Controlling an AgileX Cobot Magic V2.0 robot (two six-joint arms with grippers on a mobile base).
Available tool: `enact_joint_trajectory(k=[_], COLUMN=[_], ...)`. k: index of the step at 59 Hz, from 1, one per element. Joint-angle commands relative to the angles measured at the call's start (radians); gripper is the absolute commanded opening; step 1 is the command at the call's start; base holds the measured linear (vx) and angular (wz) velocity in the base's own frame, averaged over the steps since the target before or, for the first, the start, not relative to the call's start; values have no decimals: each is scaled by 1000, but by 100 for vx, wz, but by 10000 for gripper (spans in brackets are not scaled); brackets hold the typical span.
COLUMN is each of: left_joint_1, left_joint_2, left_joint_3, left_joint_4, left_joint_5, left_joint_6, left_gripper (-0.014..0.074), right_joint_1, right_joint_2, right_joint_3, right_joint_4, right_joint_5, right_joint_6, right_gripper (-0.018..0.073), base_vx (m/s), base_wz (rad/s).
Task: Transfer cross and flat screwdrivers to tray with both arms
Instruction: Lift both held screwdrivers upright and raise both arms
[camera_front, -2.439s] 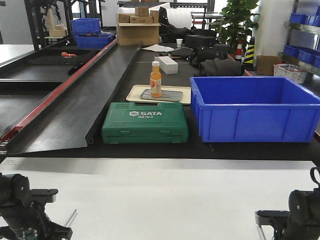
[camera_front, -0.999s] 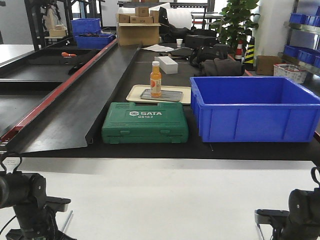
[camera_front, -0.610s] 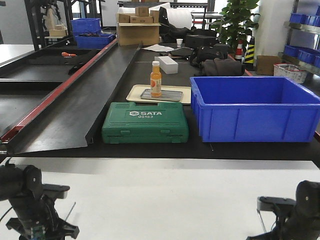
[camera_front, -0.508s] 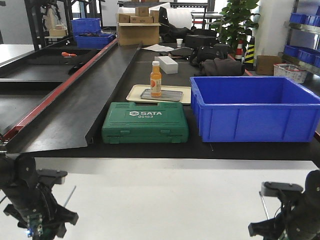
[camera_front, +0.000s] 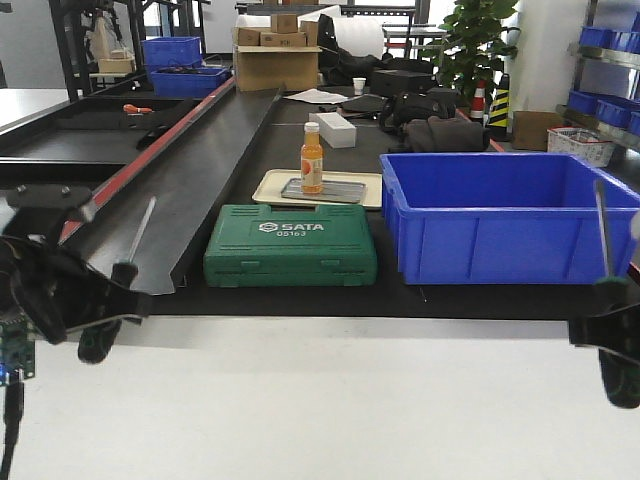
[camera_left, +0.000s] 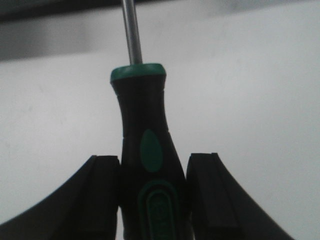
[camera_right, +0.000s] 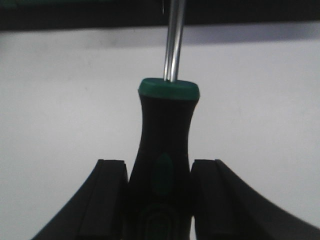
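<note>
Screwdrivers are both in the air over the white table: the left screwdriver left of the green tool case, shaft up and tilted, the right screwdriver right of it, near upright. My left end effector pinches one black-and-green handle and my right end effector the other. Neither wrist view shows the grey tray, so I judge slow travel and a firm pinch are wise. Behind the case sit a cream tray and an orange bottle; right of it is a blue bin.
</note>
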Motion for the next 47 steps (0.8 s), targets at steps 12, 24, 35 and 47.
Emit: enact_joint_trajectory(k=[12,24,35,47], left_joint_1=[-12,-12,-12,-12], left_joint_2=[-291,-498,-662,-783], left_joint_3=[126,277,347,347], left_joint_4=[-29,-22,-21,-21], left_joint_5=[-220,-320,-348,-369], left_joint_6=[-7,29,55,78], left_gripper=[1,1,1,1], right_joint_1=[-1,-1,-1,-1], right_joint_2=[-259,-355,-430,-483], right_joint_3=[-27,-24,-24,-24], right_joint_4=[1,1,2,2], right_joint_5=[-123,-114,-103,-91], right_joint_6=[-33,-109,-142,-140], right_gripper=[-8,-8,-8,-8], base_vx=[0,0,0,0], base_wz=[0,0,0,0])
